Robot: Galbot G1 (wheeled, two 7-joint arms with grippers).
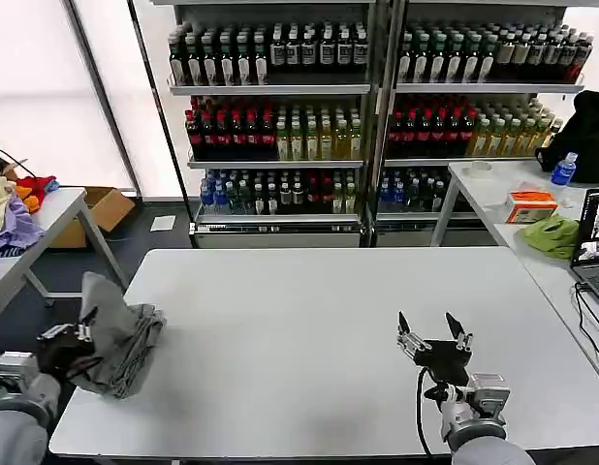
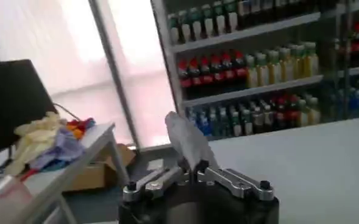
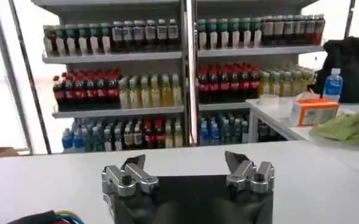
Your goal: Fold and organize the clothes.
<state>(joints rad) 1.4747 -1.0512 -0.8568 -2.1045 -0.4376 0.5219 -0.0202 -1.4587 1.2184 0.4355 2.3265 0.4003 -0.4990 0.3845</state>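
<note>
Fetching step: the left pincer (image 1: 75, 334) is clamped on a bunched grey shirt (image 1: 120, 339) at the white worktop (image 1: 309, 329) edge — next, spread it flat. The right pincer (image 1: 433, 332) hovers, fingers apart.

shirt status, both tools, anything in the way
Left tool shut on grey shirt, bunched at table's left edge. Right tool open, empty, over table's right side. Nothing in the way.

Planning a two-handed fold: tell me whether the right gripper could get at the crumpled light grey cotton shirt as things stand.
Probably not easily. The light grey cotton shirt hangs at the white table's left edge, pinched by the left gripper. The open right gripper is far across; bare tabletop lies between.
</note>
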